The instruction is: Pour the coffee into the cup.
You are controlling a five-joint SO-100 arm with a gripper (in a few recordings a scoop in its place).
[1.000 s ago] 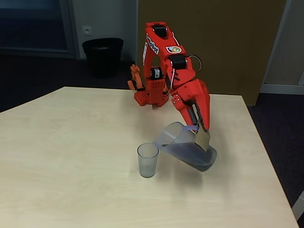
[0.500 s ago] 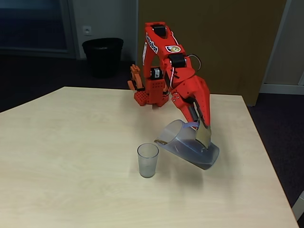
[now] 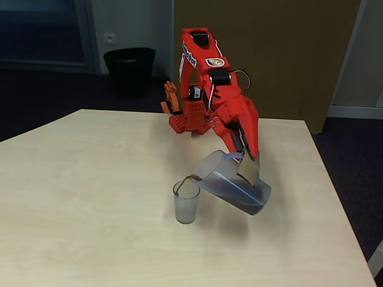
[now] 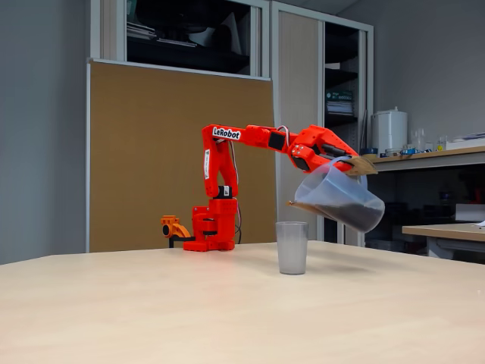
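Observation:
The cup (image 3: 186, 203) (image 4: 292, 249), a small clear tumbler, stands upright on the light wood table (image 3: 84, 197). Just right of it in a fixed view, my red gripper (image 3: 246, 158) (image 4: 345, 161) is shut on the flat handle of a translucent jug (image 3: 232, 183) (image 4: 338, 199). I hold the jug in the air, tipped toward the cup. Its spout (image 3: 190, 178) hangs just over the cup's rim. The coffee (image 4: 357, 211) lies dark along the jug's lower side. A thin stream is running out into the cup.
My arm's red base (image 3: 190, 119) sits at the table's far edge. A black bin (image 3: 129, 70) stands on the floor behind. The table's right edge (image 3: 341, 203) is close to the jug. A brown board (image 4: 174, 152) and shelves back the scene.
The jug has risen, shifted left toward the cup and tipped further. Its spout now reaches over the cup's rim. The cup has not moved.

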